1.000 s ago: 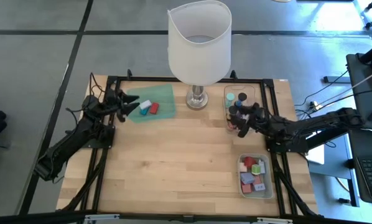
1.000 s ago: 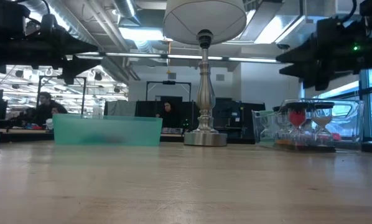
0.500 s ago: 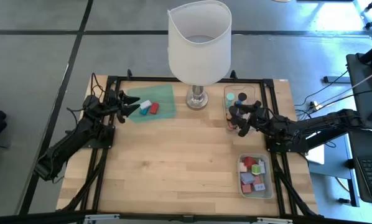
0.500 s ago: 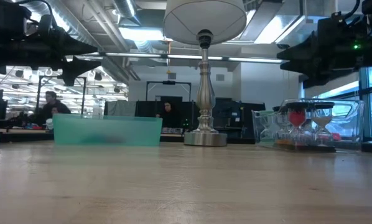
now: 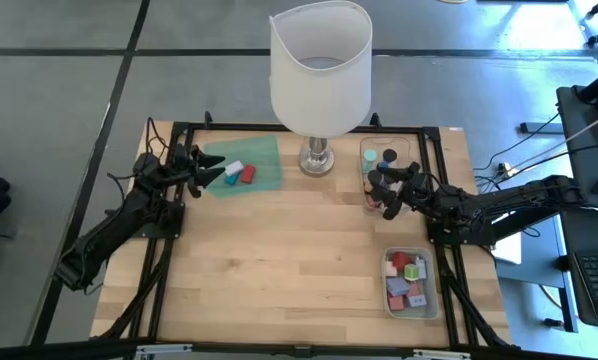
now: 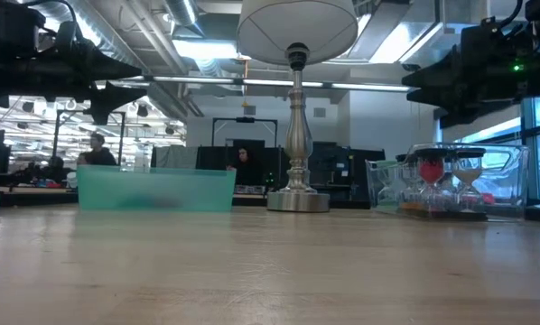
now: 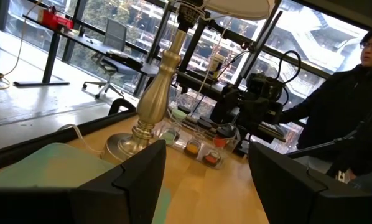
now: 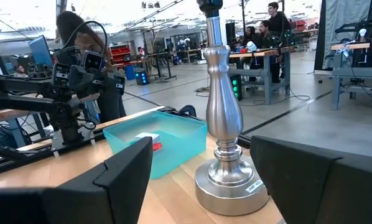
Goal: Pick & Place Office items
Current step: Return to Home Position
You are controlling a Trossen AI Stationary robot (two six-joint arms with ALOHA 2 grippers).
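Writing: small white sticker [image 8: 253, 185] on the silver base of the white-shaded table lamp [image 5: 319, 60], too small to read; marks on the blocks in the grey bin cannot be made out.
Left gripper [image 5: 217, 171]: upper left of the high view, at the left edge of the translucent teal plastic tray [image 5: 267, 150]; fingers spread wide, nothing between them.
Right gripper [image 5: 378, 194]: right of centre, at the lower end of the clear plastic bin [image 5: 362, 150]; fingers apart, empty.
Office items: white, blue and red blocks [image 5: 239, 172] lie in the teal tray; dark-capped hourglasses [image 5: 389, 157] and a teal-capped one stand in the clear bin; red, green, pink and lavender blocks [image 5: 409, 278] fill the grey rectangular bin [image 5: 387, 262] at lower right.
Change: the right gripper sits slightly further left than a second ago, with no shift over the last half second; in the low view a background person [image 6: 97, 149] has walked rightward.
Surface: pale wooden table top [image 5: 279, 260] on a black frame.
Room: grey floor around the table; an open workshop with desks, monitors and large windows; a person in a dark jacket [image 7: 354, 93] at the right edge of the left wrist view.
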